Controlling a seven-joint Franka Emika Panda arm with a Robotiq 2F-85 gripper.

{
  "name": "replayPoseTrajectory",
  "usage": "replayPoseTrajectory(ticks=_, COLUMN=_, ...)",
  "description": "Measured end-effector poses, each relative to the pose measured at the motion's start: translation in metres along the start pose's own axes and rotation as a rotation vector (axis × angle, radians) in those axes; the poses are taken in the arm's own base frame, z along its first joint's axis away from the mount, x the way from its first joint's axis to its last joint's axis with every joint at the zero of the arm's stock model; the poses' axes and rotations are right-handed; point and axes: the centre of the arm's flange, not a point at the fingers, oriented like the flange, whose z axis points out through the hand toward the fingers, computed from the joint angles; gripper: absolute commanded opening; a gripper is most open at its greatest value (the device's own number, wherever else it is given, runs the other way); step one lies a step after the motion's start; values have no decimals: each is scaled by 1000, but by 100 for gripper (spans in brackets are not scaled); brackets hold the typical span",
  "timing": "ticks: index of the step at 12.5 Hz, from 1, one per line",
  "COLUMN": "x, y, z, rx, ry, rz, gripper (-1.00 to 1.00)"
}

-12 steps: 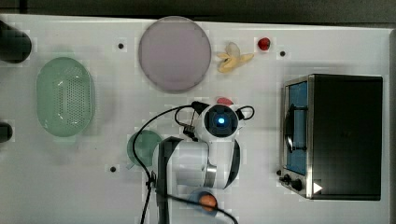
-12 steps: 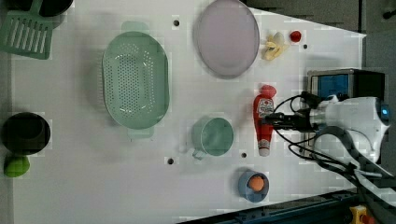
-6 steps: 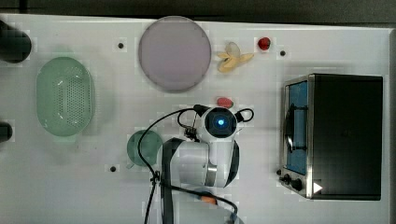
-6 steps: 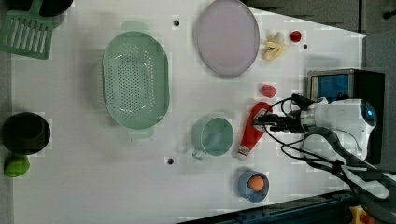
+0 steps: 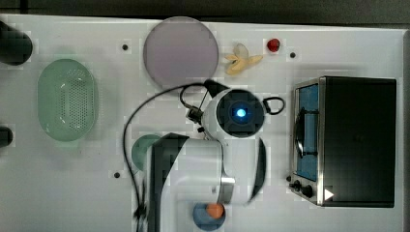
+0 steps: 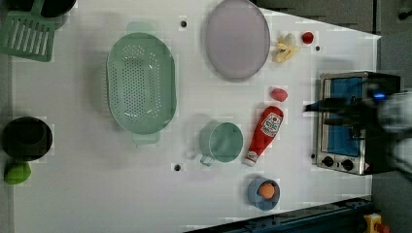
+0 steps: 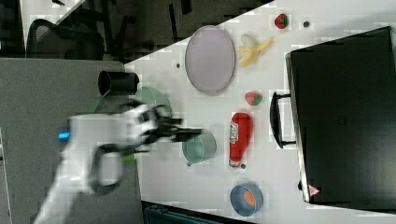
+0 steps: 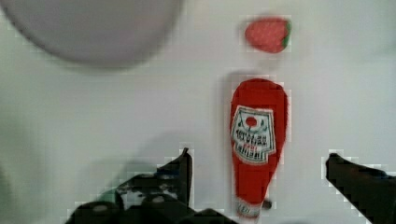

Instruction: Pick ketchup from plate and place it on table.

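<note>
From the top view I've got the arm (image 5: 193, 183) filling the lower middle of the frame, with the plate (image 5: 180, 51) bare at upper centre. In the left view the ketchup (image 6: 264, 134) lies flat on the white surface (image 6: 87, 184) right of centre, well below the plate and just beside the green cup (image 6: 222, 141); the right view puts it at centre, a strawberry (image 7: 253, 98) just above its base. On the wrist view my fingers (image 8: 180, 172) are spread wide, the bottle between them, untouched.
</note>
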Motion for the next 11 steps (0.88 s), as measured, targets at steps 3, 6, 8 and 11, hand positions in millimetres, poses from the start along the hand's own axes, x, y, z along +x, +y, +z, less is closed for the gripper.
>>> replayPoseTrajectory(ticks=3, x=-12, y=-5, z=-141, rx=52, ry=101, rz=133, gripper=100)
replayPoseTrajectory(ticks=6, x=-30, y=-5, z=-206, rx=19, ry=123, rz=209, gripper=100)
replayPoseTrajectory(ticks=8, x=-32, y=-4, z=-218, rx=-25, ry=123, rz=229, gripper=100)
replayPoseTrajectory(ticks=11, x=-26, y=-5, z=-211, rx=-38, ry=101, rz=242, gripper=100)
